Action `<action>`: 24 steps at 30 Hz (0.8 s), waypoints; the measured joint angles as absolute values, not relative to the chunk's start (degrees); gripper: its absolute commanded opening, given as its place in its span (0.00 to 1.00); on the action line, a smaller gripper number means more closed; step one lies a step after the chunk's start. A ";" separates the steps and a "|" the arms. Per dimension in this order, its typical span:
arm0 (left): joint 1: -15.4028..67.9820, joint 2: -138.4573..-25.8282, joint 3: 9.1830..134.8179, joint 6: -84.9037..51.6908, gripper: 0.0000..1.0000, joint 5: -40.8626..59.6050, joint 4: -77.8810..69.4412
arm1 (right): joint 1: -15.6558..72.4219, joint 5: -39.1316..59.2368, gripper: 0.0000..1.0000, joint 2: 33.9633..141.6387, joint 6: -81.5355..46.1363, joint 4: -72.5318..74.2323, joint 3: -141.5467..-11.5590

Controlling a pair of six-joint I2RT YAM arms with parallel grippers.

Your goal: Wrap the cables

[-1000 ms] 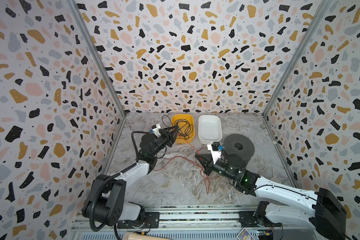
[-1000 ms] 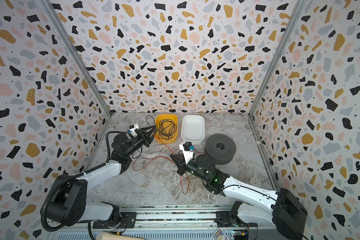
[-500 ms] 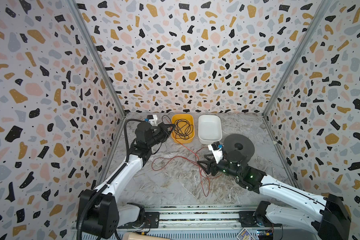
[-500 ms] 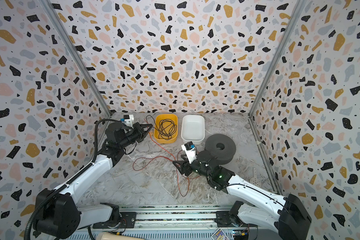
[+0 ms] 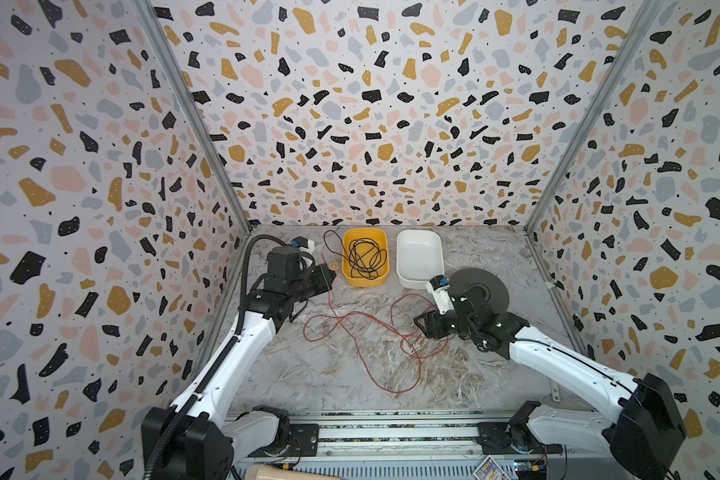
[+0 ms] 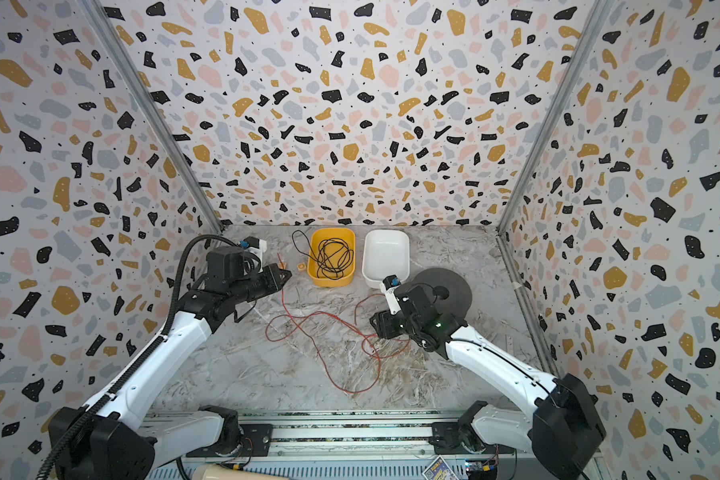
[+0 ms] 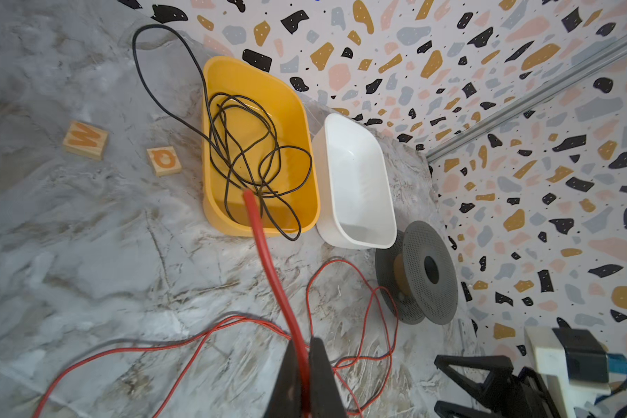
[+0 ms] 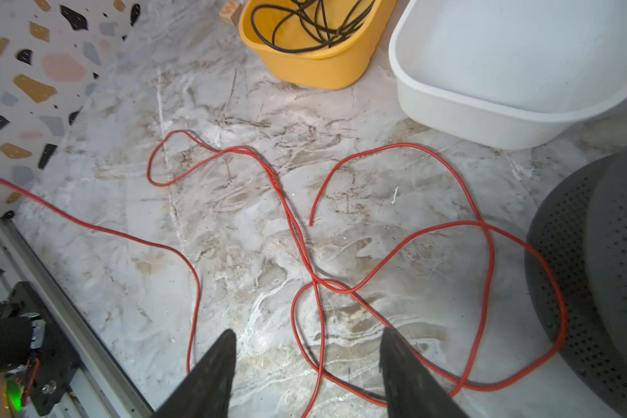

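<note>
The red wire (image 7: 268, 260) lies in loose loops over the middle of the desk (image 5: 316, 374). One end climbs up to the left jaws. The left jaws are shut tight on it near the tip, and the short end pokes out past them toward the yellow tub (image 5: 364, 281). I think they hold it up so the winding has a place to start.

The right jaws are open about halfway and hold nothing. They hang low over the loops, and one strand lies on the desk under the gap. They look ready to take a second bit of wire.

The yellow tub and the white tub (image 5: 418, 259) sit side by side at the back edge, out of the way. The yellow one holds the black wire (image 5: 362, 259) and the white one is empty. Two little letter blocks (image 7: 86, 139) lie near the yellow tub, on the side toward the left edge.

The spool (image 7: 413, 275) stands near the right edge, just behind the right arm. One red loop curls right up against it.

The front of the desk is mostly bare — good room to pull wire. The back left corner is tight for the left arm.
</note>
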State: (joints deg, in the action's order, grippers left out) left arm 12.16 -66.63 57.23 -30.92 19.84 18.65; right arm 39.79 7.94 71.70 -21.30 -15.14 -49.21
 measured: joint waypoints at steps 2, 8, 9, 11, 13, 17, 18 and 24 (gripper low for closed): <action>12.16 -66.30 56.75 -29.10 0.00 19.44 18.87 | 39.79 7.86 0.61 76.18 -20.82 -14.87 -52.53; 12.16 -65.58 53.76 -25.78 0.00 18.96 18.81 | 39.79 4.82 0.58 88.23 -19.55 -15.90 -61.69; 12.16 -65.36 53.36 -25.54 0.00 18.96 18.79 | 39.79 3.99 0.58 89.86 -19.14 -16.01 -62.92; 12.16 -64.71 52.51 -25.04 0.00 18.96 18.76 | 39.48 1.91 0.58 93.06 -17.78 -16.19 -64.84; 12.16 -64.20 52.10 -24.77 0.00 18.98 18.59 | 38.81 0.69 0.58 95.15 -16.29 -16.47 -65.78; 12.16 -63.51 51.64 -24.40 0.00 18.98 17.65 | 35.75 -1.13 0.59 99.00 -13.30 -16.95 -67.31; 12.16 -63.37 51.44 -24.36 0.00 18.98 17.43 | 34.87 -1.39 0.59 100.01 -12.51 -16.99 -67.81; 12.16 -63.33 50.13 -24.40 0.00 19.55 16.16 | 30.96 -1.58 0.55 104.92 -8.84 -16.05 -68.79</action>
